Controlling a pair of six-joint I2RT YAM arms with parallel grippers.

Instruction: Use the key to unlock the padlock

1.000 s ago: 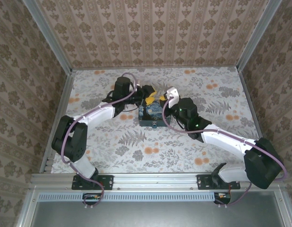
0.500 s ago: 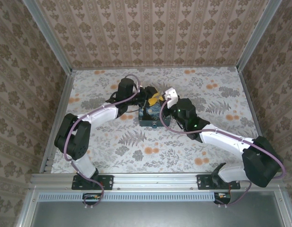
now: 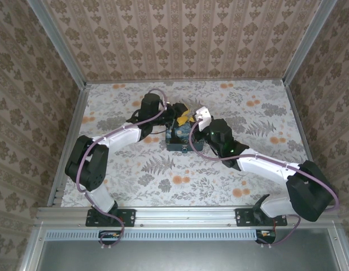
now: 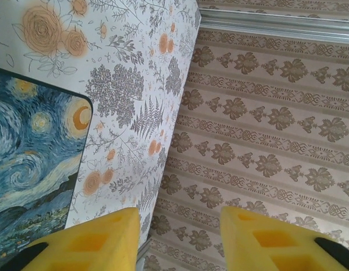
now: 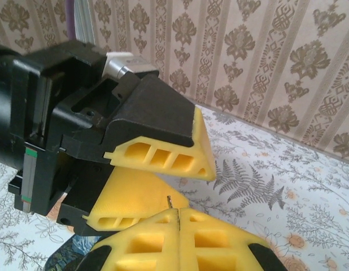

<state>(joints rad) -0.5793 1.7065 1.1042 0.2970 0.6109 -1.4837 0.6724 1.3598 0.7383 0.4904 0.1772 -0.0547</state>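
From above, the left gripper [image 3: 179, 113] and right gripper [image 3: 189, 118] were close together over the dark box painted with blue-and-yellow swirls [image 3: 179, 136]. The tiny bluish-teal padlock [image 3: 186, 150] sat at the box's near face.

At the left wrist, yellow fingers [image 4: 101, 240] stood apart and empty.

At the right wrist, yellow fingers [image 5: 219, 243] were clenched on a thin metal key [image 5: 169, 200].

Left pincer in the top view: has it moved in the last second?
Yes. The left pincer has slid slightly to the right, closer to the painted box, which has stayed put.

Nothing legible anywhere (the painted box [image 4: 33, 164] carries swirls, no lettering).
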